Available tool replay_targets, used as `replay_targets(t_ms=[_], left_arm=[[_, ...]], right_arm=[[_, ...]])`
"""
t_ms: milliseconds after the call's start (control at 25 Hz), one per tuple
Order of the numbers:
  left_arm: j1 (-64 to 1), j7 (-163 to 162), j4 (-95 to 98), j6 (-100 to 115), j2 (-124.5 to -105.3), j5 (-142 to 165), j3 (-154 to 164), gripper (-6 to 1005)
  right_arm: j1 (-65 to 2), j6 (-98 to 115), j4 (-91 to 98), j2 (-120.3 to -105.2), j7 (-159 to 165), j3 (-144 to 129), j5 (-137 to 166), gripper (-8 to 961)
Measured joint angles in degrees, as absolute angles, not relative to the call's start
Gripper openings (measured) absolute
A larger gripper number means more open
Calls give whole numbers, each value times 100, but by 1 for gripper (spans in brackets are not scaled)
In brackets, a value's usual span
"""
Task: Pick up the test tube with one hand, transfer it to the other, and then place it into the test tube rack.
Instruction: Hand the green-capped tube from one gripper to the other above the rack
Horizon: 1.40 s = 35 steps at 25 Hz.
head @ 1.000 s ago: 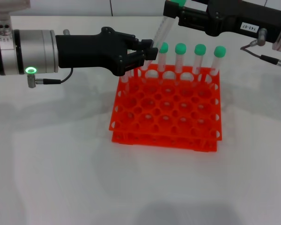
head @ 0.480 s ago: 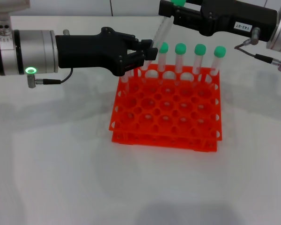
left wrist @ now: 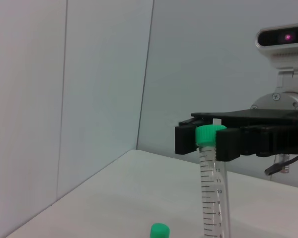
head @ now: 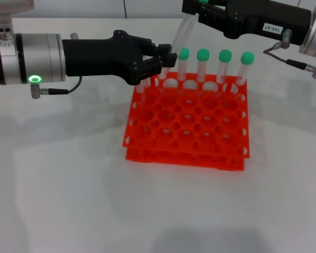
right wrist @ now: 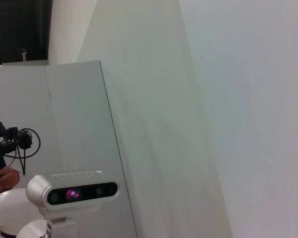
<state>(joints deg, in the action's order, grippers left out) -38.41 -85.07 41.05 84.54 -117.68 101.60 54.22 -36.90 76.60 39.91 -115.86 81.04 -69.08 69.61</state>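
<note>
Handover at top centre: test tube [head: 181,36] tilted, cap end clamped in right gripper [head: 192,9], lower end pinched by left gripper [head: 168,57], above orange rack [head: 187,124]

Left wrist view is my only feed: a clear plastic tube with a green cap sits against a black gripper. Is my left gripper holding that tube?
Observer: Yes. In the head view, the left gripper is shut on the lower part of the clear green-capped test tube, which leans instead of standing upright. The labelled black right gripper is at its cap end.
Operator: Where is the rack?
Observer: The orange plastic test tube rack sits on the white table. The left gripper is over the rack's far left corner.
Operator: Any free holes?
Observer: At least four other green-capped tubes stand in the far row. The nearer rows look empty.
</note>
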Motion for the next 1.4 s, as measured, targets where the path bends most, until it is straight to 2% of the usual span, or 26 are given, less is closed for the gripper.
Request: replay_targets(t_ms=[360,1240,1400], left_arm=[[-3841,-8509,4104,8453,-11768,10162,5423,301],[-3761,-8506,4113,8430,-11825,10001,5411,313],[-3753,-8615,4114,8437,-11826,9975,5411,495]], right_arm=[[-3720,7640,3988,-11574,8097,-6908,6988,263],[-3721,7635,4013,-11557,8094,-6981,7024,264],[-3723,7636,4019,-11557,8094,-6979,7024,265]])
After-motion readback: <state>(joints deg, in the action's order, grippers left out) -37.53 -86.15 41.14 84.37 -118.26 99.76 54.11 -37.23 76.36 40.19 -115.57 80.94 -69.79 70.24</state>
